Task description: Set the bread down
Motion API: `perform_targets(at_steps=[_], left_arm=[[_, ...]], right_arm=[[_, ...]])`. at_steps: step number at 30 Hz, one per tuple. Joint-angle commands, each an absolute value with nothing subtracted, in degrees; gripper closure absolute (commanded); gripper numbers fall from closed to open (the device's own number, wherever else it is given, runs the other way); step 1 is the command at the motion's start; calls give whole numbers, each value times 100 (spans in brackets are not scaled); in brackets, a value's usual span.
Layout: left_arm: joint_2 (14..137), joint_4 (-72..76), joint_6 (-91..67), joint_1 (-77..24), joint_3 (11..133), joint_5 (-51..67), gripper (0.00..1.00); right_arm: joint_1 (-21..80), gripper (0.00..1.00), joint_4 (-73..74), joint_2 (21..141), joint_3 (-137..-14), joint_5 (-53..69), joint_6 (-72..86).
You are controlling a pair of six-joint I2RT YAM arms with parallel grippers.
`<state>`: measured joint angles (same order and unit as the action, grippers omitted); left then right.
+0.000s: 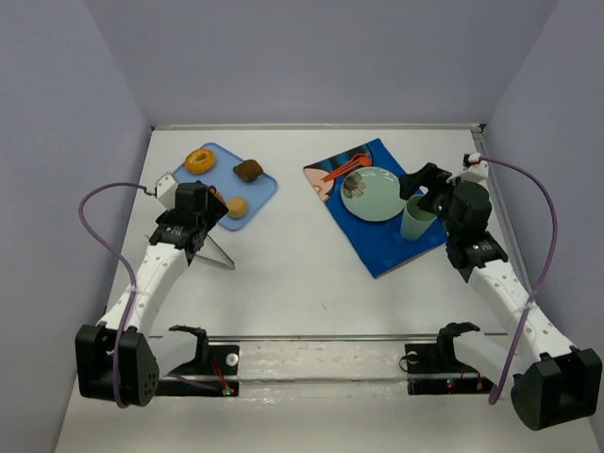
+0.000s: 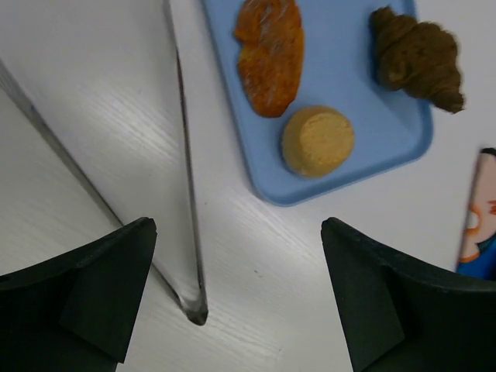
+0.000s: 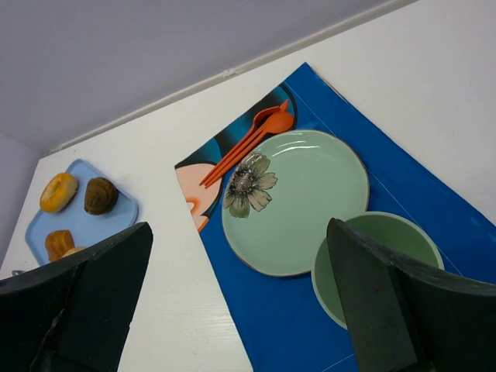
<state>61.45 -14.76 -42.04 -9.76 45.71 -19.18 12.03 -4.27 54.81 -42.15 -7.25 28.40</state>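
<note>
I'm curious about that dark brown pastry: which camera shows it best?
Left wrist view: the brown croissant is large, its ridges clear. The top and right wrist views show it only as a small dark lump.

Bare worktop (image 1: 283,274) is left between the blue tray (image 1: 262,192) and the placemat (image 1: 387,250). The plate (image 1: 373,193) is hemmed on one side by a green cup (image 1: 415,222).

No text, label or number is readable.

Lighting even and diffuse from overhead; shadows faint. Table (image 1: 311,274) bright, with mild sheen in left wrist view. Both wrist views: near fingers (image 2: 85,294) dark, soft-focused.
</note>
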Motion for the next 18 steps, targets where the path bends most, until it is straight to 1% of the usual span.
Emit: perform_targets(at_steps=[1,6,11,15,18], left_arm=[[6722,-2284,-4622,-1054,4676,-2294,1],[7224,-2390,-5000,-1081,4614,-2347,1],[7716,-2670,-5273,-1081,4912,-2601,1],[7901,-3067,-5615,-1081,5036,-2891,1],[7840,-3156,-5809,-1081,4922,-2874,1]], right_arm=[[1204,0,-615,5537,-4289,-554,2733],[1204,0,-606,5607,-4307,-589,2689],[1204,0,-606,5599,-4298,-641,2646],[1204,0,-606,5599,-4289,-747,2646],[1204,0,-598,5625,-4298,-756,2663]])
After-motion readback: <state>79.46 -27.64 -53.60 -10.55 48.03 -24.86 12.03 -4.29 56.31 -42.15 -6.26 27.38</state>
